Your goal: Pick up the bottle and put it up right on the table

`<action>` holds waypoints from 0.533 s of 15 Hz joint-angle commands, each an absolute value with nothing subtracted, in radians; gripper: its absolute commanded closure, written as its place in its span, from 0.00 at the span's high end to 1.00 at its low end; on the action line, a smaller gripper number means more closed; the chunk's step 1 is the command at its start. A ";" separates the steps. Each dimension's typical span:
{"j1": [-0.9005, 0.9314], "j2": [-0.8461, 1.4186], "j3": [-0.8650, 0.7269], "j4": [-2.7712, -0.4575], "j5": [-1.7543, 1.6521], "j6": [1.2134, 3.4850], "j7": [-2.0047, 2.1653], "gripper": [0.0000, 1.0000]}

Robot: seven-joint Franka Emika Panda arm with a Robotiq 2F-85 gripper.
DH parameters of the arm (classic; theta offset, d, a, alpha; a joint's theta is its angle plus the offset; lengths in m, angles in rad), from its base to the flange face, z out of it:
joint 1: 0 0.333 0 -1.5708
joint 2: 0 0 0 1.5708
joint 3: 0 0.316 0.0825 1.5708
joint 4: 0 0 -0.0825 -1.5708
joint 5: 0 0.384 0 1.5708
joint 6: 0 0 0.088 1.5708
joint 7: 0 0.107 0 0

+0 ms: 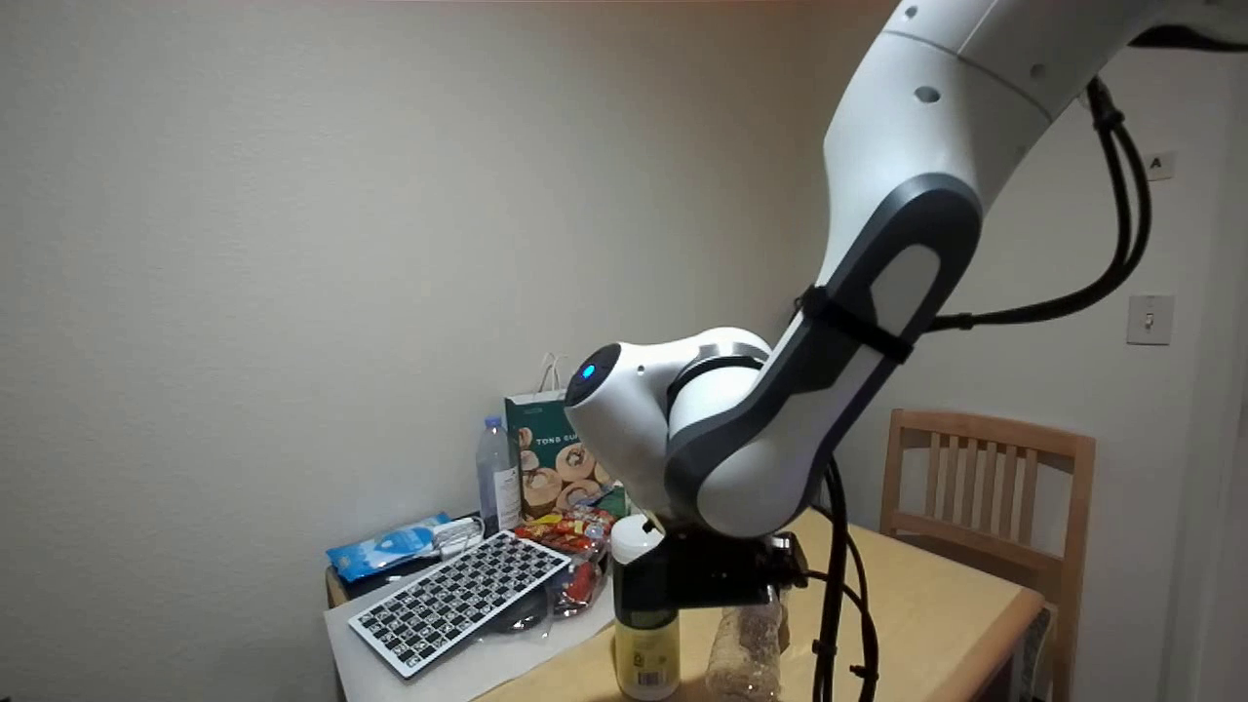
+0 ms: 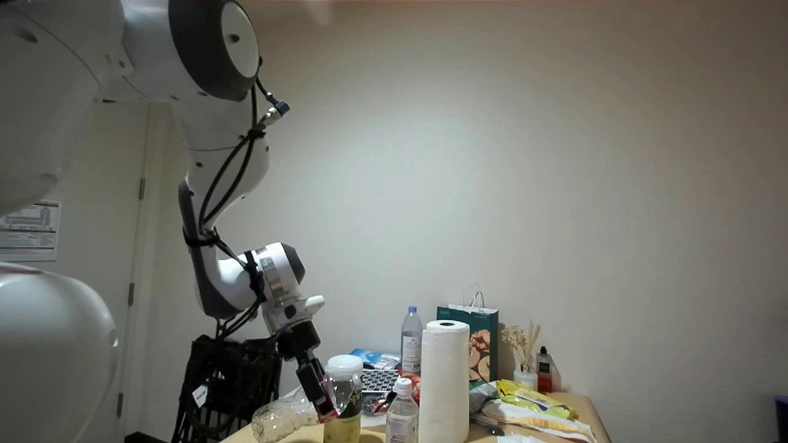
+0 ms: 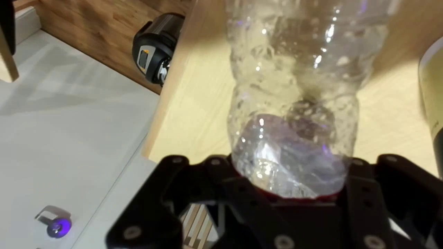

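The bottle (image 3: 294, 86) is clear, ribbed plastic and fills the upper middle of the wrist view. In both exterior views it lies aslant, a clear shape (image 2: 280, 419) beside the black gripper (image 2: 325, 413). My gripper's linkages close in on both sides of its near end, and the gripper is shut on it. The bottle itself hides the fingertips, so the exact spot of the grip cannot be seen. Beneath it spreads the light wooden table (image 1: 907, 595); whether the bottle still rests on it cannot be told.
Close by stands a white-capped container with a yellow label (image 2: 342, 427). Further along are a small clear bottle (image 2: 402, 418), a paper towel roll (image 2: 444, 381), a tall blue-capped bottle (image 1: 498, 478), a green bag (image 1: 546, 444) and a checkered board (image 1: 458, 600). A slat-back chair (image 1: 990, 487) stands behind the table.
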State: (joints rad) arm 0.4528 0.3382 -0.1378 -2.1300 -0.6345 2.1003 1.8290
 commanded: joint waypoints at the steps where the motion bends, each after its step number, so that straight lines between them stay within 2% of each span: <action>1: 0.429 0.216 -0.055 -2.197 -0.728 1.938 2.016 0.07; 8: 0.423 0.321 0.093 -2.038 -0.780 1.512 2.333 0.07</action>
State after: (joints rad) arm 0.4405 0.2440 0.0376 -2.1172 -0.7386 1.6421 2.2175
